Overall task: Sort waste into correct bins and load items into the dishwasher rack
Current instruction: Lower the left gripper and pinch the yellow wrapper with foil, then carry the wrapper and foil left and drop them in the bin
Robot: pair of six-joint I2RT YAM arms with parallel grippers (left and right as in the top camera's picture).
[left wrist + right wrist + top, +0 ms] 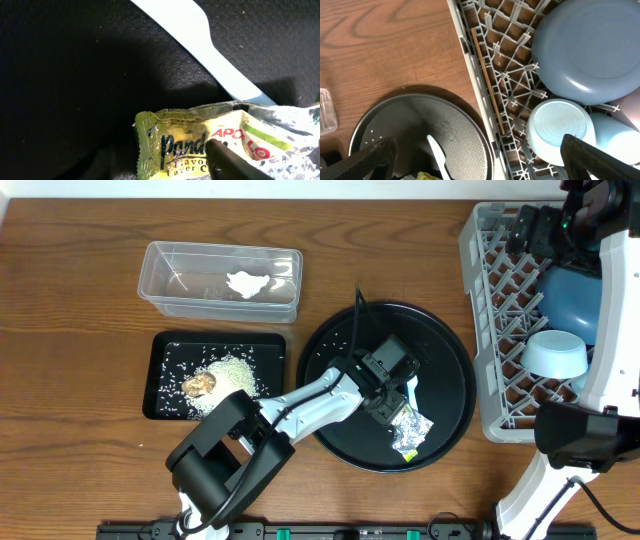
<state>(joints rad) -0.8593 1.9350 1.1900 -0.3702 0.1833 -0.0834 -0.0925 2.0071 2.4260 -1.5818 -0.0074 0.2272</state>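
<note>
Wrapper [175,145] on round tray [445,345], wooden table [70,300] — right fingers [365,160] wide, left fingers [232,165] unclear.

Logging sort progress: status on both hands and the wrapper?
Left hand at wrapper, grip unclear. Right hand open, empty, over rack edge. White spoon beside wrapper on round black tray.

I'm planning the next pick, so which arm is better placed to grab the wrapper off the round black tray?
Left. The left gripper hangs directly over the yellow-green wrapper on the round black tray. The right gripper is open over the dishwasher rack, away from it.
</note>
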